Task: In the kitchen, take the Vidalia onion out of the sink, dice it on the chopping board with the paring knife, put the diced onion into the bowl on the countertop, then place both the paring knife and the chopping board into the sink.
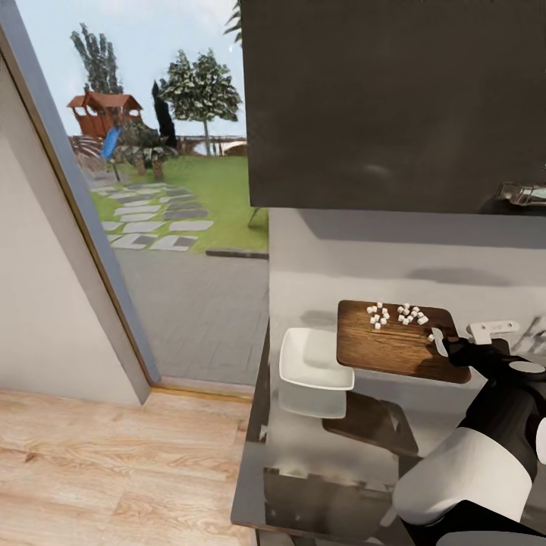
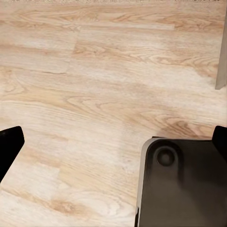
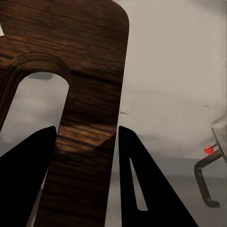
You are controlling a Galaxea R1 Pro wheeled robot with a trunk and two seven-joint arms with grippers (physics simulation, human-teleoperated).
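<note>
- Tall window (image 1: 152, 152) shows a sunlit garden.
- Light wooden floor (image 1: 114, 470) lies below the window.
- Dark wall cabinet (image 1: 394, 98) hangs beside the window.

Right tool (image 3: 87, 156) clamped; left tool (image 2: 113, 142) agape.

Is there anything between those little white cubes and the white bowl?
In the head view, only bare brown wood of the chopping board separates the diced onion from the bowl, which the lifted board's near corner overhangs.
</note>
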